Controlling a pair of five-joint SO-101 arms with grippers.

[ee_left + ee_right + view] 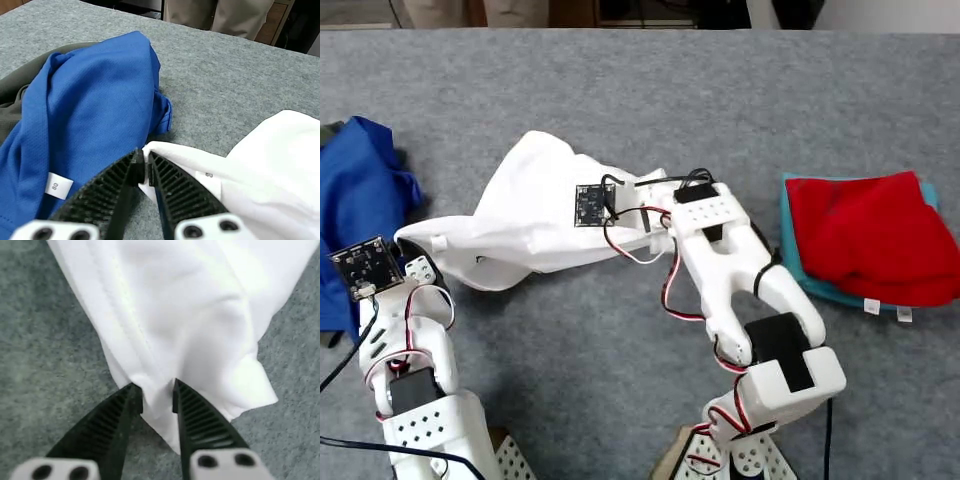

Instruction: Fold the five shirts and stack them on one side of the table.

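While the white shirt lies crumpled in the middle of the grey tabletop, the left claw pinches its corner just beside the blue shirt, and the right claw is closing on its other end. Such thin bites could slip if the cloth is pulled taut, and the blue shirt might snag. That felt-like surface probably drags fabric; wooden furniture stands beyond it.

- My left arm and right arm: white shells, black servos.
- Red, black, white cables loop alongside.
- Black ribbed fingers; white screw-holed bases.
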